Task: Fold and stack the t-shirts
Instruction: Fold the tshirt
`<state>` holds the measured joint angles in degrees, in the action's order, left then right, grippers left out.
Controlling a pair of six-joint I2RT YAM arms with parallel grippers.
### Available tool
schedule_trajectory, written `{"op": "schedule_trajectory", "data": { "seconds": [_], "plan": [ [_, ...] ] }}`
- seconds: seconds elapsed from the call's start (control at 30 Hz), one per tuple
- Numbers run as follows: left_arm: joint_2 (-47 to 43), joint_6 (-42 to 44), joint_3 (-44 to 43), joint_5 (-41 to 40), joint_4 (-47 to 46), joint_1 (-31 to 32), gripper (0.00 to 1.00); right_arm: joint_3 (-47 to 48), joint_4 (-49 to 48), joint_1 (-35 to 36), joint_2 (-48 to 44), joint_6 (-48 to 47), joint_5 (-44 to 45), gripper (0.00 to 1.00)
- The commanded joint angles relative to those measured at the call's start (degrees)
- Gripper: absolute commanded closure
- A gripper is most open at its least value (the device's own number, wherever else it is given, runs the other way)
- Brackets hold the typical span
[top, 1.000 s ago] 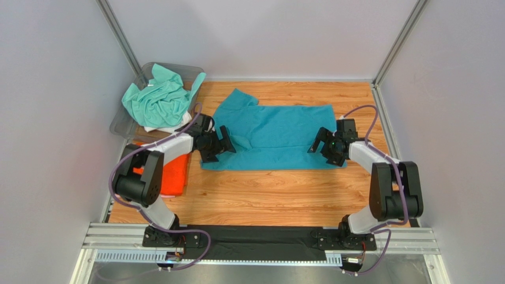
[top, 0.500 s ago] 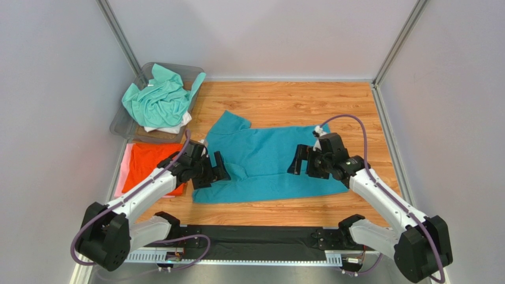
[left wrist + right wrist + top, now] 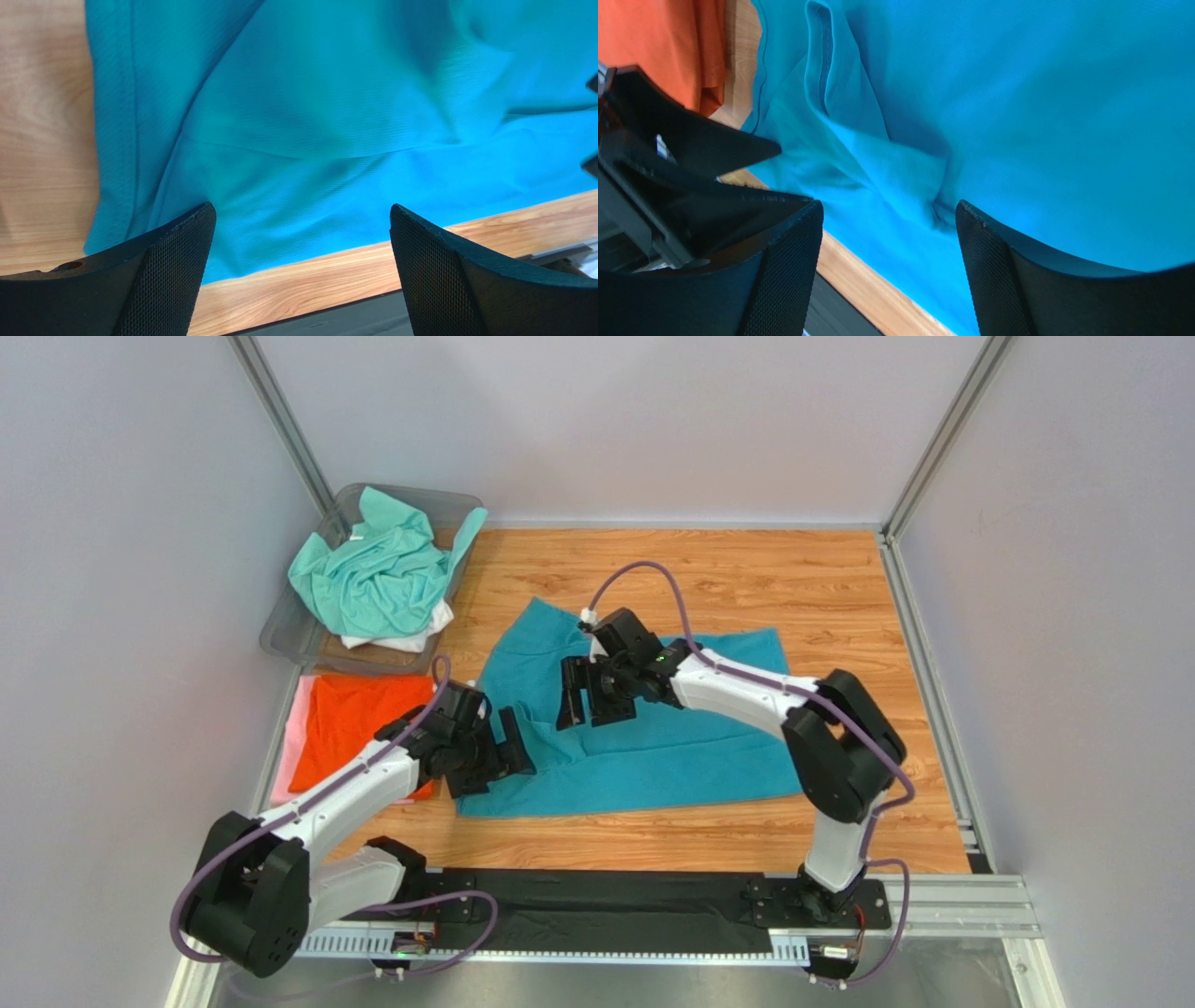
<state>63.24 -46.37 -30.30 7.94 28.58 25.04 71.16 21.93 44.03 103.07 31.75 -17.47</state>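
A teal-blue t-shirt (image 3: pixel 673 721) lies spread on the wooden table, rumpled at its left side. My left gripper (image 3: pixel 498 756) hovers open over the shirt's near left corner; in the left wrist view its fingers (image 3: pixel 175 252) straddle the hem (image 3: pixel 281 238) with nothing between them. My right gripper (image 3: pixel 585 703) is open just above a fold (image 3: pixel 906 175) in the cloth, close to the left gripper (image 3: pixel 689 175). An orange t-shirt (image 3: pixel 358 721) lies folded on a pale pink one (image 3: pixel 292 749) at the left. A mint-green t-shirt (image 3: pixel 372 567) sits crumpled over a white one (image 3: pixel 410 634).
A clear grey bin (image 3: pixel 302 630) at the back left holds the mint-green and white shirts. Metal frame posts and white walls close in both sides. A black strip and the arm bases (image 3: pixel 617 896) run along the near edge.
My right arm has swung left across the teal shirt, from its right edge to near the left gripper. The shirt has slid toward the near edge. The left gripper has drawn back with it.
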Motion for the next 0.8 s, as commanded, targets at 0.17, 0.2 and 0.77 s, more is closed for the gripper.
{"op": "schedule_trajectory", "data": {
  "seconds": [0.17,0.2,0.77],
  "plan": [
    [-0.1,-1.3,3.0,-1.0,-0.5,-0.1,0.00,6.9,-1.2,1.9,10.6,2.9,-2.3,0.41],
    [-0.1,-1.3,3.2,-1.2,-0.5,-0.1,0.00,7.2,-1.3,2.1,10.9,2.8,-2.2,0.46],
    [-0.6,-1.7,5.0,-1.5,0.9,-0.1,0.00,6.0,0.1,3.4,6.3,3.2,7.6,0.83]
  ]
}}
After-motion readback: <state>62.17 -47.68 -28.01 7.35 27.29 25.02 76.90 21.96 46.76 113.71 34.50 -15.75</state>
